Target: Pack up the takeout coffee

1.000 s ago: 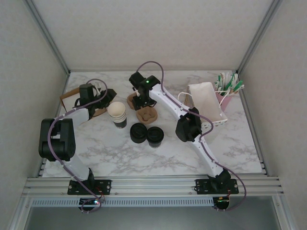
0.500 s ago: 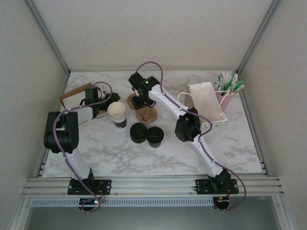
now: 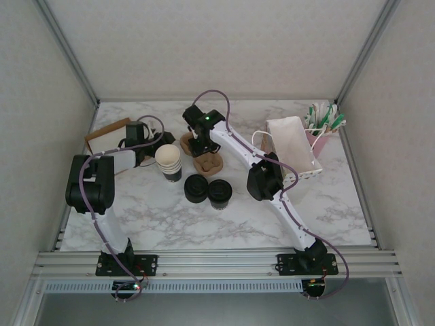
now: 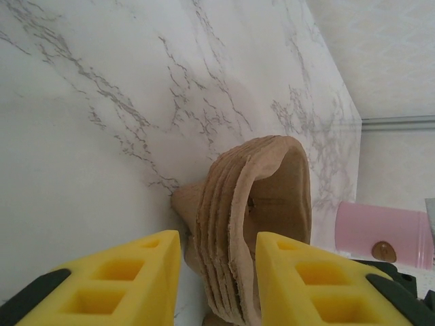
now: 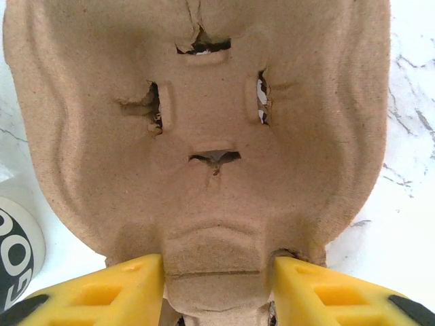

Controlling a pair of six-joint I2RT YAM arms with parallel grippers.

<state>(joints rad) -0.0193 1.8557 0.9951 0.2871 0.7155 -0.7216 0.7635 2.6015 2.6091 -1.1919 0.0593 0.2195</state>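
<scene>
The takeout coffee [image 3: 220, 193], a small black cup with a black lid, stands mid-table, apart from both grippers. A stack of brown pulp cup carriers [image 3: 207, 161] lies behind it. My right gripper [image 3: 198, 145] hangs over that stack. In the right wrist view its open jaws [image 5: 217, 261] straddle the centre ridge of the top carrier [image 5: 204, 136], close against both sides. My left gripper [image 3: 159, 143] reaches in from the left. Its open jaws [image 4: 217, 238] stand either side of the stacked carrier edges [image 4: 234, 224], with a gap at the left finger.
A stack of nested cups [image 3: 168, 161] and a squat pile of black lids [image 3: 196, 188] stand beside the coffee. A white paper bag [image 3: 291, 144] and a pink holder [image 3: 318, 132] with utensils sit at the right. Brown cardboard [image 3: 105, 133] lies far left.
My left arm has swung in from the left, so its gripper now sits at the carrier stack's edge. The right gripper's jaws have narrowed around the carrier ridge.
</scene>
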